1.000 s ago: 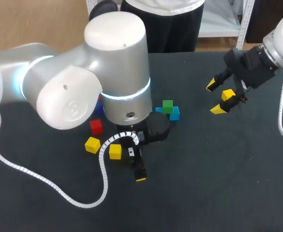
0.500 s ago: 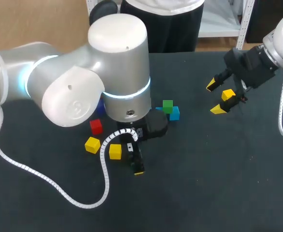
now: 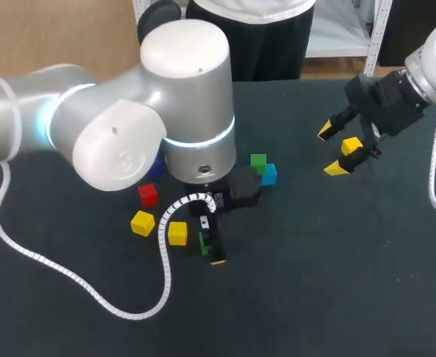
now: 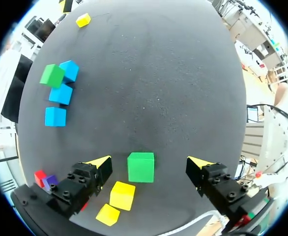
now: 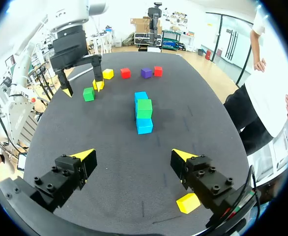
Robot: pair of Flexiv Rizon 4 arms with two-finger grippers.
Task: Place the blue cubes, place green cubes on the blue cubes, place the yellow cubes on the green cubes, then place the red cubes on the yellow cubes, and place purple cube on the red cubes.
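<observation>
— Step in hand?
— Green on blue, it is judged. A stacked green cube [image 4: 51, 75] is already set on the blue cubes [image 4: 60, 93], and a loose green cube [image 4: 140, 167] lies on the table between the spread, untouching fingers of the left gripper [image 4: 149, 161].
— Next?
— Descent and closing are called for. The right gripper [image 5: 132, 154] is held open and empty near a yellow cube [image 5: 188, 202].

small purple cube [image 4: 50, 182]: half behind your left gripper [image 4: 149, 162] finger
row of bright blue cubes [image 3: 268, 174]: mostly under your grey left arm [image 3: 114, 141]
</observation>
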